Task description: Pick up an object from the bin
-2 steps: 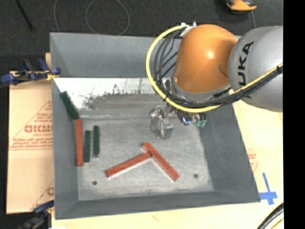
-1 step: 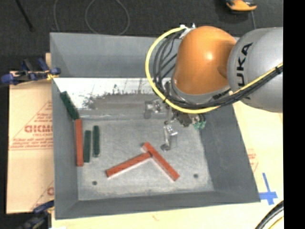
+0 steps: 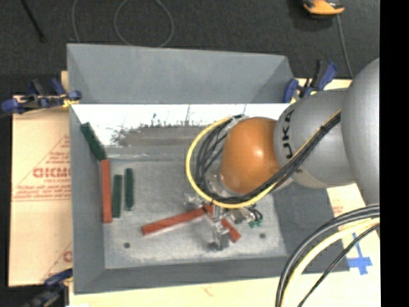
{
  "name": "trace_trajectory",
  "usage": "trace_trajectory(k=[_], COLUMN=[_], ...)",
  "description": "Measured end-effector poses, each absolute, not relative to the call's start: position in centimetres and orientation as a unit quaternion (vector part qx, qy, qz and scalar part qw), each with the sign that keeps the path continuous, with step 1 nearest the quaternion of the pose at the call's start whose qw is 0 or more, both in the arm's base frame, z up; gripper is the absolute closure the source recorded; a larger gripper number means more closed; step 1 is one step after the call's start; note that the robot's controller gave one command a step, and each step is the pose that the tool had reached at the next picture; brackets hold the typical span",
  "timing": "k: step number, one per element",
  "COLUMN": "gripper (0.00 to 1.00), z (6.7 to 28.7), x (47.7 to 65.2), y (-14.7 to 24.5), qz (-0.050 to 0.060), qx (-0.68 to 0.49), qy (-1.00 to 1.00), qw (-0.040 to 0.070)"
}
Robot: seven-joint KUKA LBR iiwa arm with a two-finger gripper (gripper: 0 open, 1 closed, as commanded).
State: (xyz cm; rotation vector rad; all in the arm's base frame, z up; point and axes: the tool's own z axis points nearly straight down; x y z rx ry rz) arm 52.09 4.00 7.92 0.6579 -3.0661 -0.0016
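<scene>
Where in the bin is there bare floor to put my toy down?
Bare floor lies in the middle, between the two dark green sticks on the left and the arm's orange cover, above the long red stick. The front-left corner below that stick is nearly bare too. It is crowded at the front right, around the hand.

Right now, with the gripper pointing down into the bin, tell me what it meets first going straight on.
Most likely the right end of the long red stick, lying under the gripper, with a short red piece just beside. Height is unclear; it may reach the bin floor instead.
</scene>
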Motion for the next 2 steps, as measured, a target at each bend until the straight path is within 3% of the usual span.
trace_trajectory(k=[1,2], gripper=[1.0,1.0], z=[8.4,20.6], x=[52.4,52.9], y=[4.0,3.8], qz=[0.0,0.001], qx=[0.211,0.22], qy=[-0.978,-0.976], qw=[-0.002,-0.006])
